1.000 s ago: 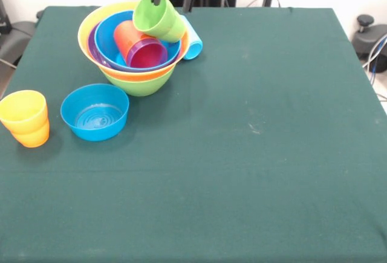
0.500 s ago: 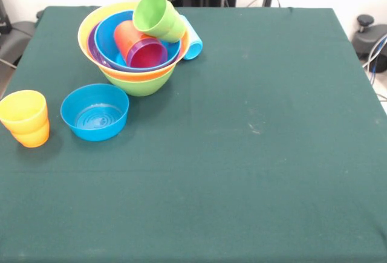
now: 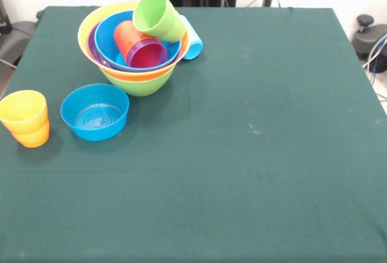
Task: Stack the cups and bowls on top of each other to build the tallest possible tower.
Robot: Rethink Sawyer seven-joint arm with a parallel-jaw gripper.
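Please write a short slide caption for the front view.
Green cup lies tilted atop the nested bowl tower; small blue bowl waits.

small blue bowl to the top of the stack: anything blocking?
Yes. The green cup lies tilted across the stack's top, with orange and purple cups filling the big blue bowl. The table between the small blue bowl and the stack is bare.

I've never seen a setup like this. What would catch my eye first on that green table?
Most striking is the tower at the far left: bright bowls nested in one another, with a green cup lying tilted on its rim and orange and purple cups inside. In front of it a small blue bowl sits alone, and a yellow cup stands at the left edge.
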